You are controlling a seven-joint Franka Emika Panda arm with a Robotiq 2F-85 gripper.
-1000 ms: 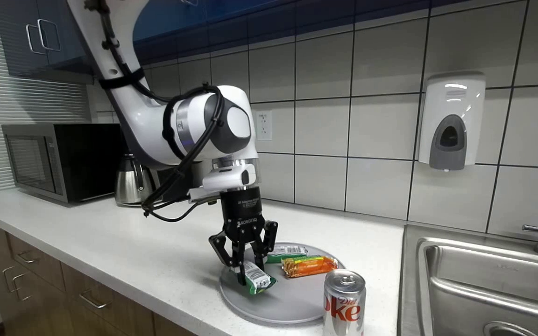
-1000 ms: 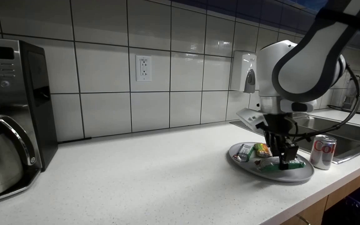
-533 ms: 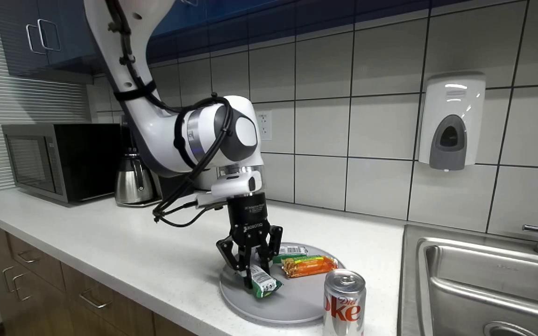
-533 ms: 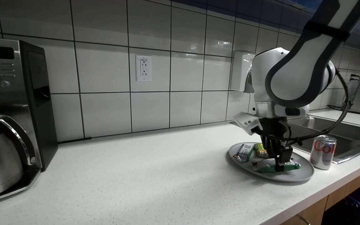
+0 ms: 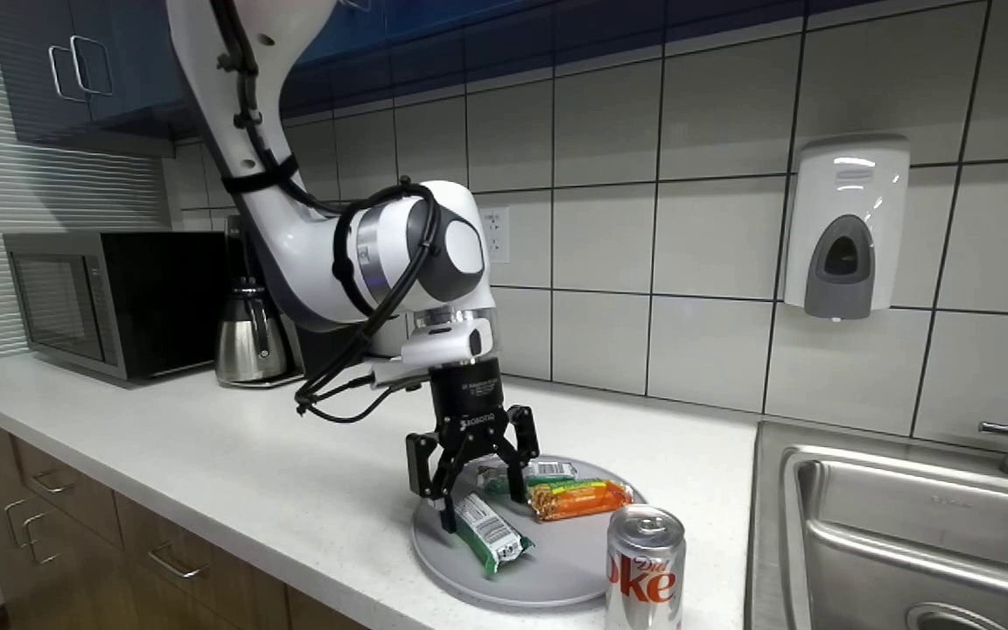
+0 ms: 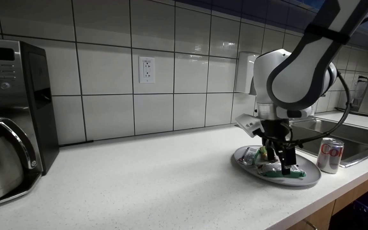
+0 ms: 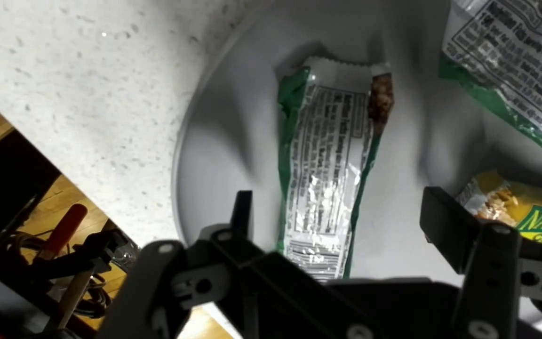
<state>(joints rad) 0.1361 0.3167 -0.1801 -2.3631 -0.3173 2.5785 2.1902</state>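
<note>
My gripper is low over the grey round plate with its jaws wide apart. Between the fingers, lying flat on the plate, is a green-and-white wrapped bar; in the wrist view there is a gap on both sides of it, and its near end is hidden by the gripper. A second green wrapped bar and an orange-and-yellow one share the plate. The right finger in the wrist view stands close to the yellow end of that wrapper; whether they touch I cannot tell.
A Diet Coke can stands at the plate's edge, near the steel sink. A soap dispenser hangs on the tiled wall. Farther along the counter are a coffee maker and a microwave. The counter's front edge runs close to the plate.
The gripper shifted only slightly with the green bar down on the plate, then its jaws spread apart. The bar now lies free on the plate.
</note>
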